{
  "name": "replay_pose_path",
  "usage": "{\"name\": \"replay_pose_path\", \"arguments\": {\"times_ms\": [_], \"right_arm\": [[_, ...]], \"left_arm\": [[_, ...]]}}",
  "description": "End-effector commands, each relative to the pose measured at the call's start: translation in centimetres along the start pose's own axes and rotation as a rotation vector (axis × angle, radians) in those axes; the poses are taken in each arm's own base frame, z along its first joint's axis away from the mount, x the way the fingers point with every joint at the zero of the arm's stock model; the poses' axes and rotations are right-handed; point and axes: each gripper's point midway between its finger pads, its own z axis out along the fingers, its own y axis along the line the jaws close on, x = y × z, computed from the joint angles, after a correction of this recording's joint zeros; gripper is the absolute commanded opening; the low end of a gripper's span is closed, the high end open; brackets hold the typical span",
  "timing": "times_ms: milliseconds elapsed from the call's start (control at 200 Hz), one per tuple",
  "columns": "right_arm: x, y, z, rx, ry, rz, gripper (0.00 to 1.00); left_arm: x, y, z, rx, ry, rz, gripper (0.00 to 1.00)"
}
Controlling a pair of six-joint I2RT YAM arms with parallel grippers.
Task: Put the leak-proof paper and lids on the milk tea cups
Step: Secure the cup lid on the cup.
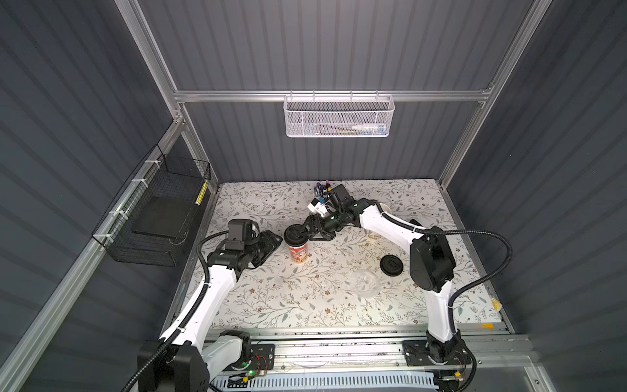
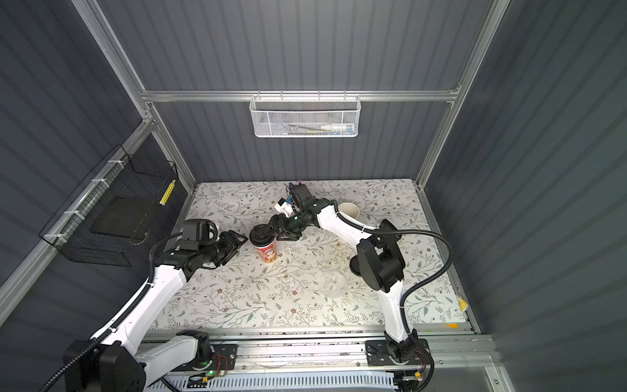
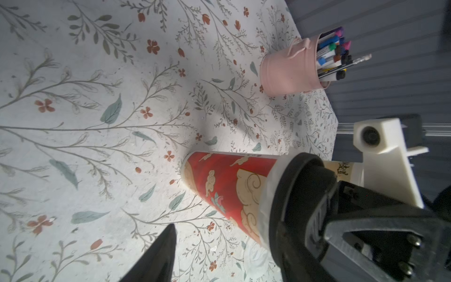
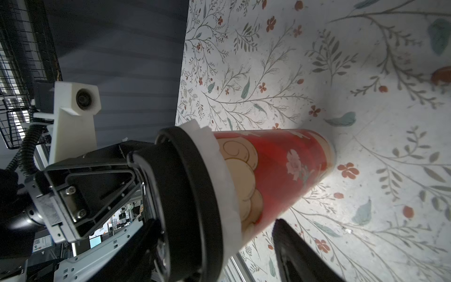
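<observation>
The red-orange milk tea cup (image 1: 300,254) stands upright left of the table's middle with a black lid (image 1: 293,234) on it. A whitish ring of leak-proof paper (image 4: 220,156) sticks out under the lid's rim. My right gripper (image 1: 306,233) is open at the cup's top, one finger across the lid and the other finger (image 4: 300,254) beside the cup wall. My left gripper (image 1: 275,240) stands open just left of the cup, its finger (image 3: 159,256) clear of it. The cream milk tea cup (image 2: 349,210) stands open at the back right. A second leak-proof paper (image 1: 364,283) lies on the table.
A loose black lid (image 1: 391,264) lies right of the film sheet, by the right arm's elbow. A pink pen holder (image 3: 288,70) full of markers stands at the back behind the right wrist. A black wire basket (image 1: 152,217) hangs on the left wall, a white one (image 1: 339,117) on the back wall.
</observation>
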Motion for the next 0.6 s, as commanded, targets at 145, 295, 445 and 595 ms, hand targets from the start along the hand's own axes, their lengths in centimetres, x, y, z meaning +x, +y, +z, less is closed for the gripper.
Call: {"name": "replay_pose_path", "arguments": {"times_ms": [145, 295, 445, 595], "right_arm": [[3.3, -8.2, 1.9, 0.245, 0.094, 0.175, 0.74], [2.8, -7.3, 1.7, 0.225, 0.078, 0.158, 0.75], [2.0, -5.7, 1.1, 0.191, 0.054, 0.135, 0.78], [0.5, -2.1, -0.4, 0.120, -0.008, 0.076, 0.80]], "left_arm": [[-0.3, -3.8, -0.9, 0.225, -0.033, -0.006, 0.76], [1.0, -3.0, 1.4, 0.217, 0.084, -0.011, 0.79], [1.9, -1.6, 2.9, 0.177, 0.140, -0.026, 0.75], [3.0, 0.4, 3.7, 0.110, 0.178, -0.065, 0.72]]}}
